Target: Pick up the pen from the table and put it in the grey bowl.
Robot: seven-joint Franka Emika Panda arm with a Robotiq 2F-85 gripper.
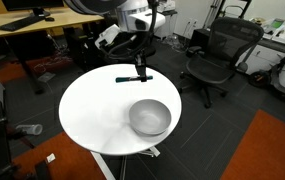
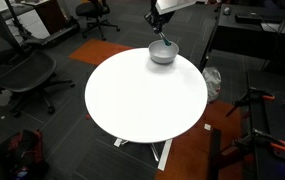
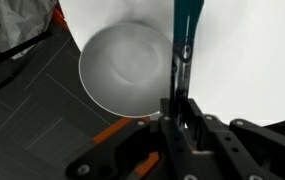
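From where I stand, the gripper [image 3: 179, 106] is pinched narrow on the pen [image 3: 183, 55]. Its fingers are clamped on the dark shaft, and the blue-teal end points off toward 12 o'clock in the wrist view. There the shaft runs across the 3 o'clock rim of the grey bowl [image 3: 122, 65], with the white counter [image 3: 247, 60] showing beyond it. In an exterior view the gripper [image 2: 161, 27] hangs above the grey bowl [image 2: 162, 52], clear of it, and the bowl sits close to the counter's [image 2: 142, 100] 12 o'clock edge. In an exterior view from the opposite side, the bowl [image 1: 150, 117] lies toward 5 o'clock on the counter [image 1: 92, 110], and the gripper [image 1: 140, 70] shows up near the 12 o'clock edge, held off the surface. I cannot tell whether the pen's tip reaches inside the bowl. A black office chair [image 1: 217, 55] stands on the dark floor at about 2 o'clock from the counter.
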